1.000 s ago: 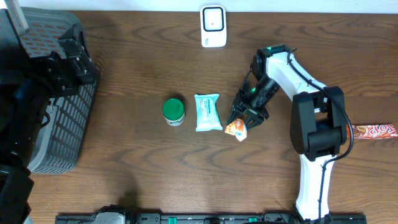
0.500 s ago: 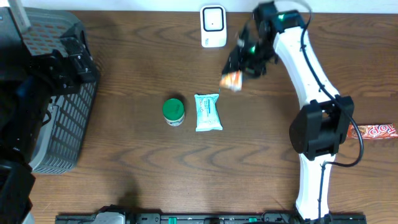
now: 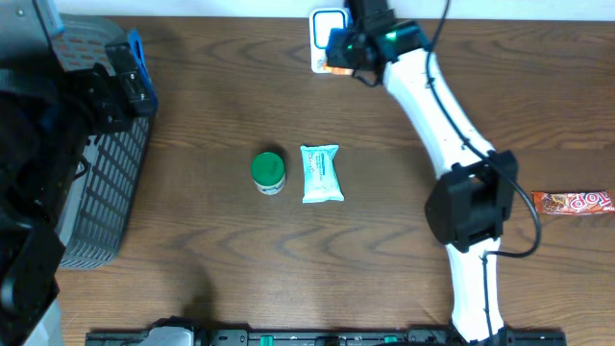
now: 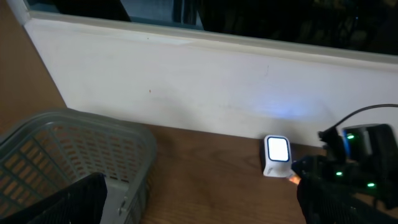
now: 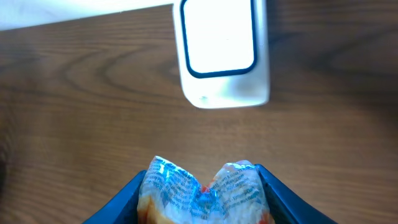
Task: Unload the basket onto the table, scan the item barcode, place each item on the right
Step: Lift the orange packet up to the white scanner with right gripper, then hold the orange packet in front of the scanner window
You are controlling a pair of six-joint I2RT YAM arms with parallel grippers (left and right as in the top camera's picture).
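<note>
Small crinkled orange-and-silver snack packet (image 5: 180, 183) pinched in part-open right gripper (image 5: 202, 194), held just before white rounded barcode scanner (image 5: 224, 53); pickup and approach judged done, scan read and set-down outstanding; left gripper (image 3: 123, 86) wide open, empty.

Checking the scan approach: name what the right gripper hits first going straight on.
Most likely the white barcode scanner, straight ahead of the right gripper and the snack packet in its jaws; the gap is hard to judge.

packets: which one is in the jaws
The orange packet, in the right gripper by the scanner; the teal packet and red wrapper lie free.
</note>
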